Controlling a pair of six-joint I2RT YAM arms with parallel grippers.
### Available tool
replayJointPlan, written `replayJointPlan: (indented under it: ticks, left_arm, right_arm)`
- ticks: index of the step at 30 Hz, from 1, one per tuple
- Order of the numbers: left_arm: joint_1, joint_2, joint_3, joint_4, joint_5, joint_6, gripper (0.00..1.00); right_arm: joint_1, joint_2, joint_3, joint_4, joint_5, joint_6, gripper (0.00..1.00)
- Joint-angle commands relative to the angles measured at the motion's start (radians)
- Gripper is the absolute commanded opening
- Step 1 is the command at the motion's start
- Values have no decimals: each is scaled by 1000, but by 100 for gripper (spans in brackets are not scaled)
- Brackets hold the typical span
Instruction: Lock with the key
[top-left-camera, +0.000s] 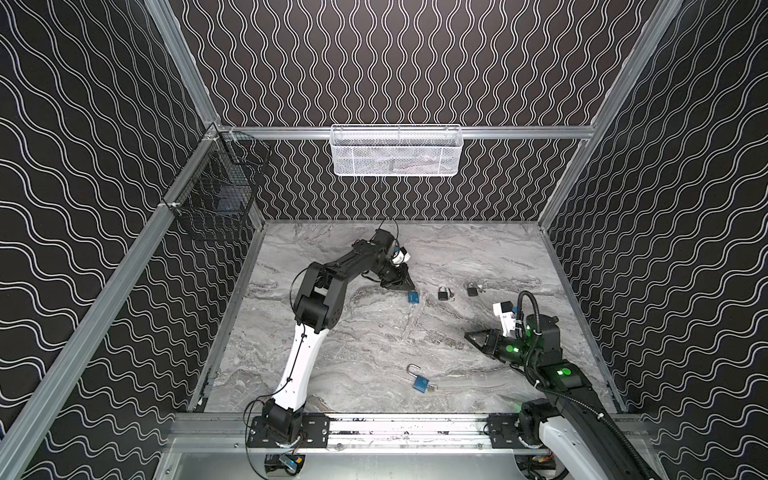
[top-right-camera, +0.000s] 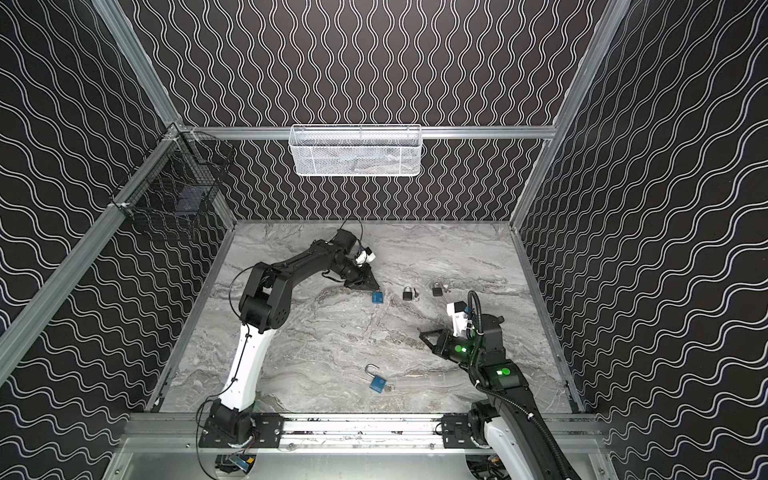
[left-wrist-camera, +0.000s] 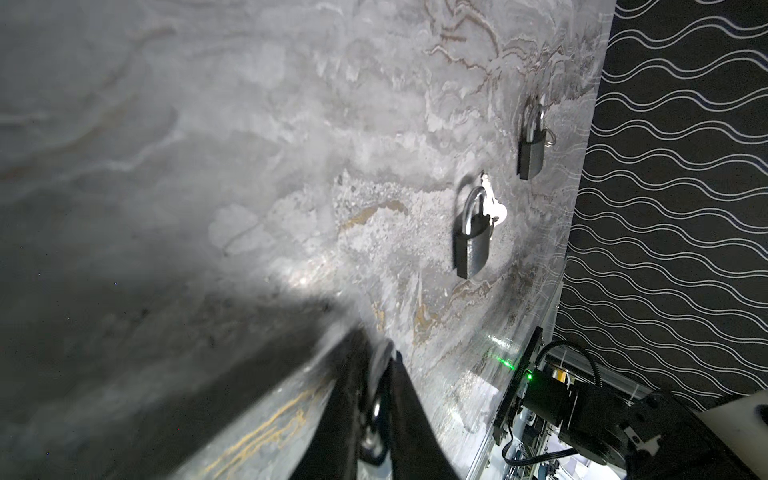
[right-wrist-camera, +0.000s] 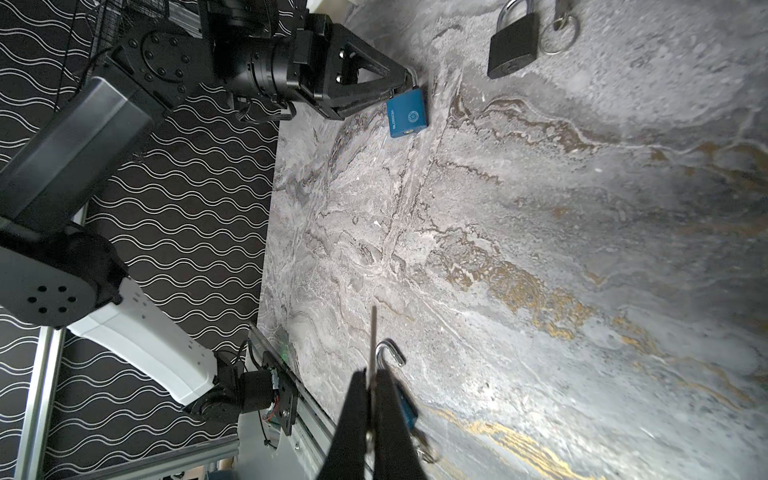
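One blue padlock (top-left-camera: 412, 296) lies on the desk (top-left-camera: 353, 353), keyhole end toward the front (shackle mostly hidden). A second blue padlock (top-left-camera: 420, 383) lies nearer the front, shackle swung open, keys (top-left-camera: 432, 388) at its base. Right of the first lie a black padlock (top-left-camera: 444, 294) and its twin (top-left-camera: 472, 289), both shut.

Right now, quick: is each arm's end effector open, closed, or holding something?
Left end effector: just opening around the shackle of the far blue padlock.
Right end effector: closed, pinching a thin key.

Overhead stereo pair, close wrist views
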Motion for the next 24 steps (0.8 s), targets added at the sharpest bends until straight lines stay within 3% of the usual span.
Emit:
replayJointPlan:
  ticks: [1,14,18,24]
  left_arm:
    - [5,8,18,12,-16,-1,23]
    - [42,-8,108,-78,-96,1,34]
    - [48,-101,126,-137,-195,10,37]
    - [48,-369,60,-169,-351,-16,41]
  right_arm:
    - [-1,-6,-1,-1,-12,-10,0]
    - [-1,29,53,-101,65,-76,0]
    - [-2,49,85,-134,100,-107,0]
    - [-1,118,147,-165,166,-153,0]
